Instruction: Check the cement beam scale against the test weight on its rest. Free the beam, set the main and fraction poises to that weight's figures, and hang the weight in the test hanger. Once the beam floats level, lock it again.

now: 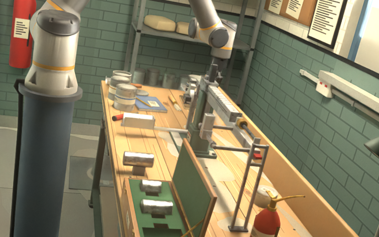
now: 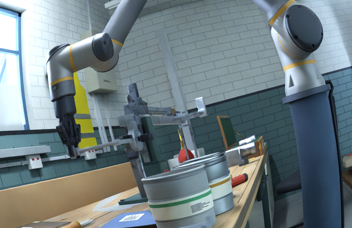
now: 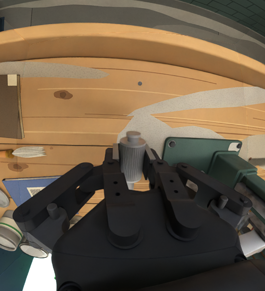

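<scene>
The knurled grey knob (image 3: 132,160) caps the end of a thin lever rod (image 2: 103,143) that sticks out from the green beam scale (image 1: 200,118) at the far end of the bench. My gripper (image 3: 132,163) (image 2: 71,153) has closed on this knob, coming down from above. The graduated beam (image 1: 224,101) runs along the scale's top toward a brass poise (image 1: 240,122). The test weight (image 1: 138,159) lies on its small rest near the bench's front edge. A tall wire hanger frame (image 1: 248,182) stands on the near side of the scale.
Behind the scale stands a metal shelf rack with cans (image 1: 152,76). Banded tins (image 1: 125,96), a blue booklet (image 1: 150,103) and a brush (image 1: 174,102) lie nearby. An open green-lined case (image 1: 167,194) holds more weights. A red squeeze bottle (image 1: 266,219) stands at the near end.
</scene>
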